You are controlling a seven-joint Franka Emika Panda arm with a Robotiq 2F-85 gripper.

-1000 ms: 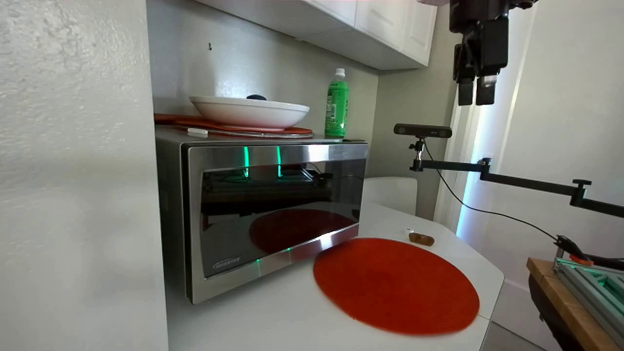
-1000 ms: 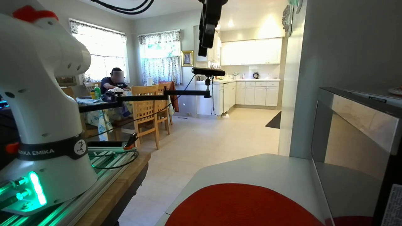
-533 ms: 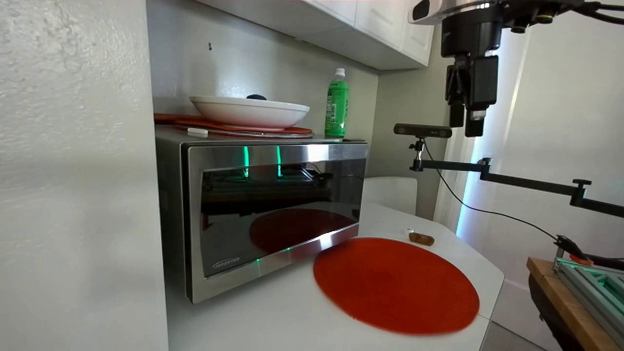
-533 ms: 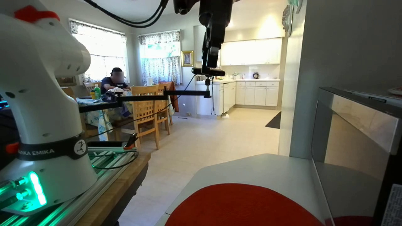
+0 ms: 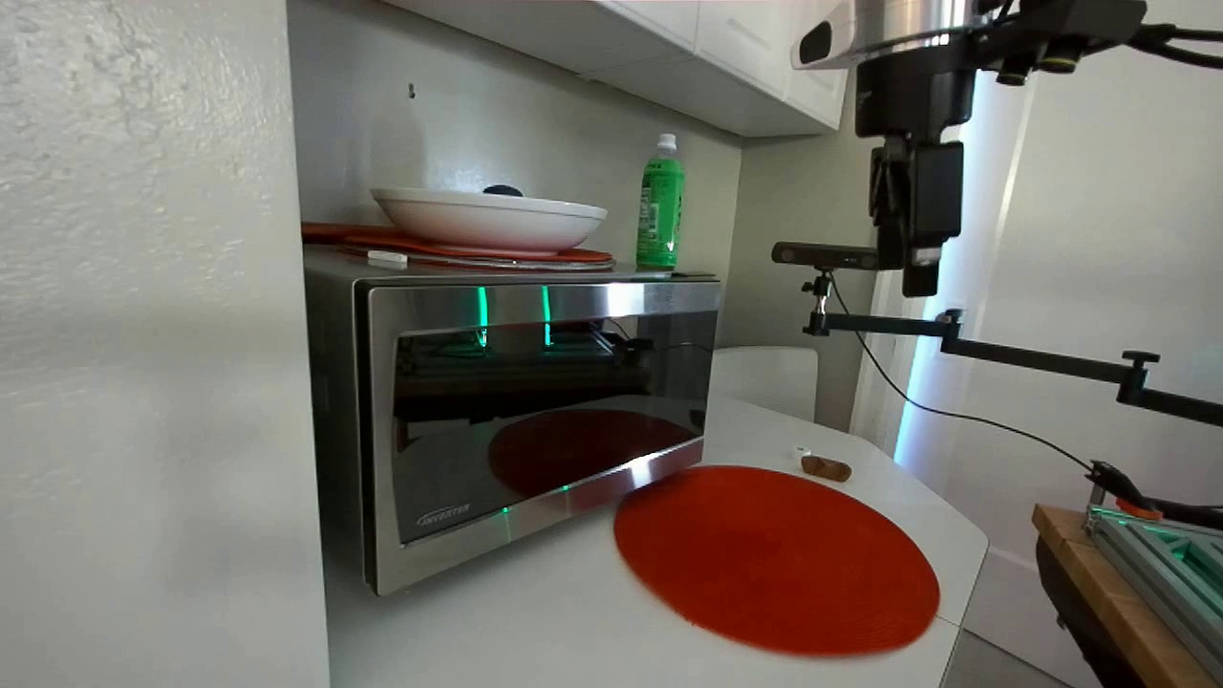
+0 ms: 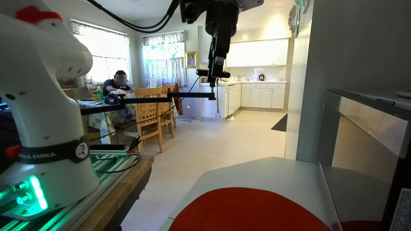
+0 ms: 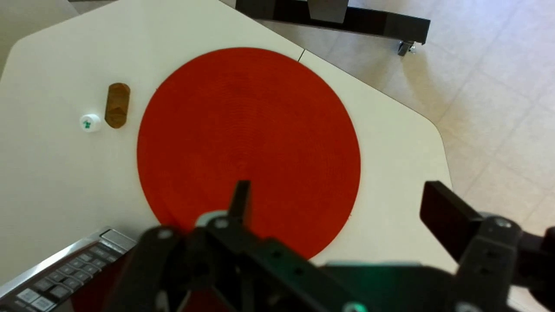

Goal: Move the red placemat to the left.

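Note:
The red placemat (image 5: 779, 564) is round and lies flat on the white table, in front of the microwave. It also shows in an exterior view (image 6: 247, 211), cut by the lower edge, and whole but for its lower left part in the wrist view (image 7: 247, 138). My gripper (image 5: 906, 275) hangs pointing down, high above the table and apart from the placemat. In the wrist view the gripper (image 7: 338, 190) is open with nothing between its fingers. One finger (image 7: 241, 199) overlaps the placemat in that view; the other stands over the bare table to the right.
A microwave (image 5: 545, 420) stands beside the placemat, with a white bowl (image 5: 492, 222) and a green bottle (image 5: 660, 205) on top. A brown piece (image 7: 117, 105) and a small white cap (image 7: 90, 123) lie on the table (image 7: 399, 173). A camera on a black arm (image 5: 889, 325) is near the gripper.
My gripper has come down and a little toward the microwave side in an exterior view, more slowly in the last half second. The placemat has not moved.

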